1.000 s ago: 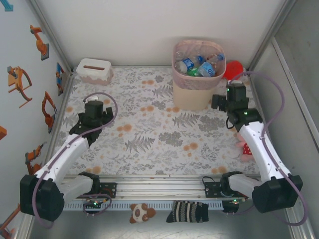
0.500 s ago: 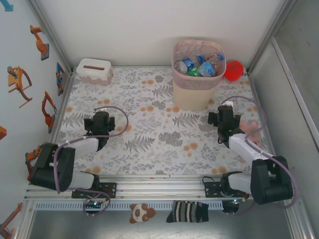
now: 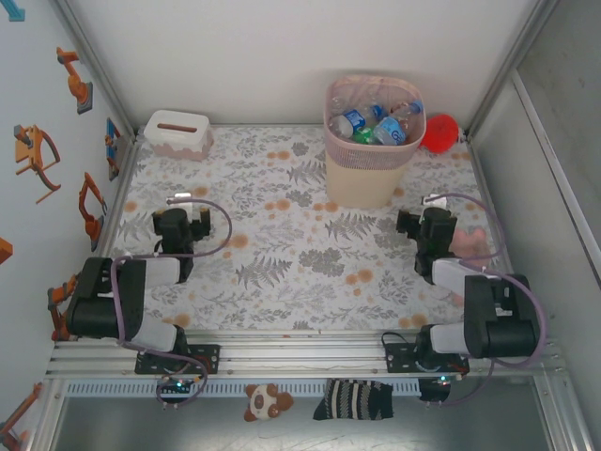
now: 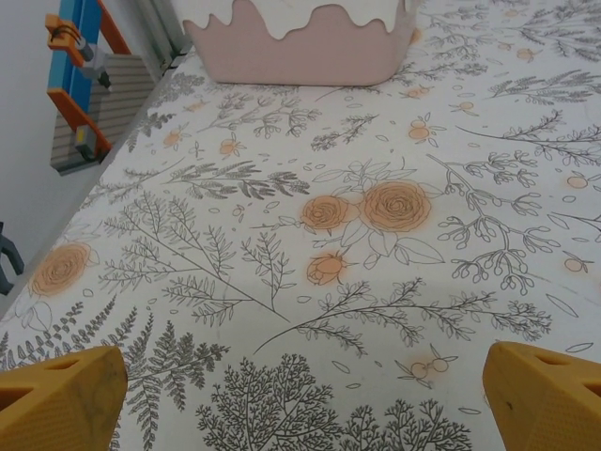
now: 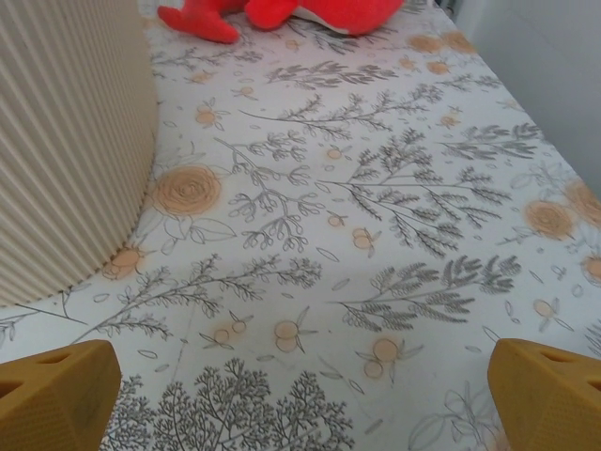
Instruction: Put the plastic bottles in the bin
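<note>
The bin [image 3: 362, 178], tall and pale pink-beige with a lattice rim, stands at the back right of the floral table. Several plastic bottles [image 3: 368, 124] with blue labels lie inside it. My left gripper [image 3: 181, 214] sits low over the left side of the table, open; its yellow fingertips [image 4: 56, 399] stand wide apart with only cloth between them. My right gripper [image 3: 424, 218] is just in front and right of the bin, open too, fingertips [image 5: 549, 395] wide apart over bare cloth. The bin's ribbed wall [image 5: 66, 141] rises at the left of the right wrist view.
A white tissue box [image 3: 177, 133] sits at the back left, also ahead of the left gripper [image 4: 300, 42]. A red plush toy [image 3: 441, 132] lies to the right of the bin [image 5: 282, 14]. A pink plush [image 3: 470, 242] lies beside the right arm. Side walls close in.
Both arms have folded back toward their bases, drawing the grippers nearer and lower over the table. Both grippers stay open with nothing in them.
</note>
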